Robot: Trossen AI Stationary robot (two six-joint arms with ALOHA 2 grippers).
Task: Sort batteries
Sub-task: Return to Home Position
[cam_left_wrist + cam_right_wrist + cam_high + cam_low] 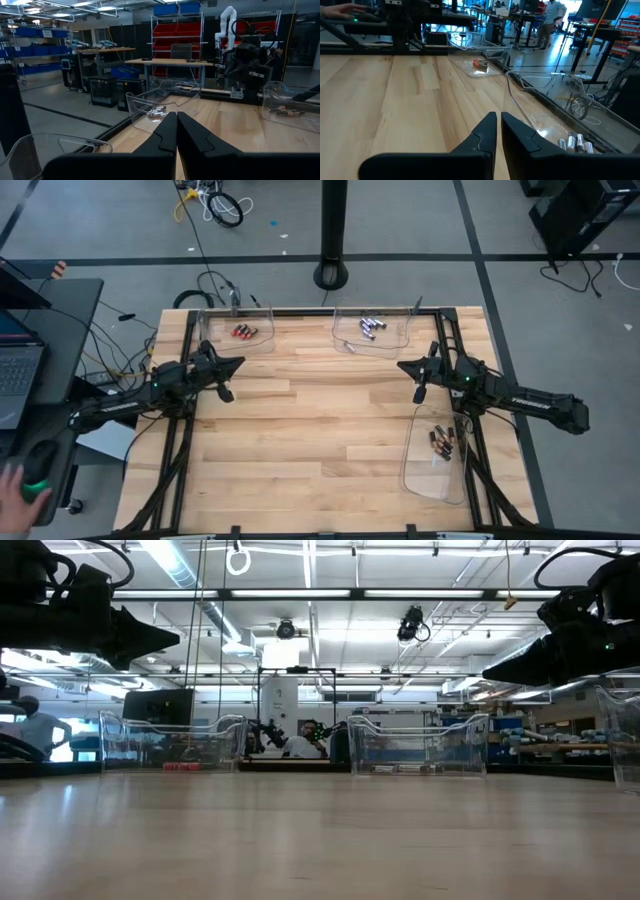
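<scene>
The batteries lie in three clear trays. Red ones [243, 332] [480, 63] are in the far-left tray, silver ones [368, 327] [157, 111] [575, 142] in the far-middle tray, and dark ones [442, 442] [290, 109] in the tray by the right edge. My left gripper [236, 364] [176, 120] hovers shut above the table's left side and points right. My right gripper [404, 366] [497, 119] hovers shut above the right side and points left. Both hang well above the wood in the low view, the left gripper [172, 638] and the right gripper [492, 671].
Bare wooden table top [310, 440] stretches between the two arms and toward the near edge. The trays stand along the far edge and the right edge. A black frame borders the table. A person's hand [20, 485] rests at a side desk left of the table, beside a laptop [15, 370].
</scene>
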